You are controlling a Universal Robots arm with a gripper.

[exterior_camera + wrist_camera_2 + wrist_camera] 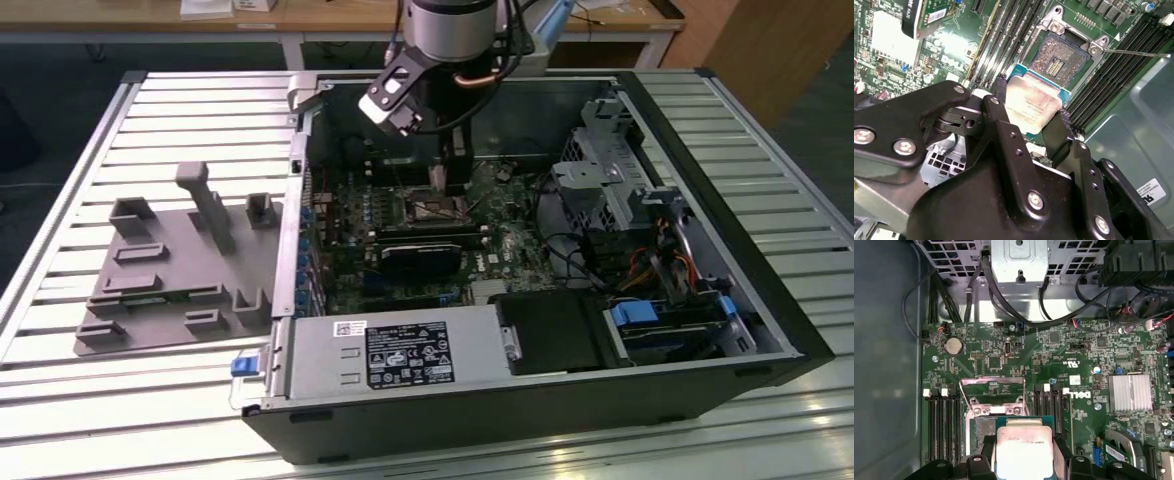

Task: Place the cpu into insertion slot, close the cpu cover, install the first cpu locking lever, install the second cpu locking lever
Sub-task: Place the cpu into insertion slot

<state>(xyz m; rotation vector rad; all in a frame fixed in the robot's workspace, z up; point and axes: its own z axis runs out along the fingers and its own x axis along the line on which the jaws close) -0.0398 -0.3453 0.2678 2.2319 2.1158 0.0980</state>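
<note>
Insertion slot (1060, 56) lies open between memory slots (1004, 37).

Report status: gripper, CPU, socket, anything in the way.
Gripper shut on small square silvery-topped cpu. Cpu held near dark-centred square insertion slot, not seated. Thin silvery frame cpu cover open; slot unobstructed.

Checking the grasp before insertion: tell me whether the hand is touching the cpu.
Touching. The second wrist view shows the fingers of the hand pressed against opposite edges of the cpu.
</note>
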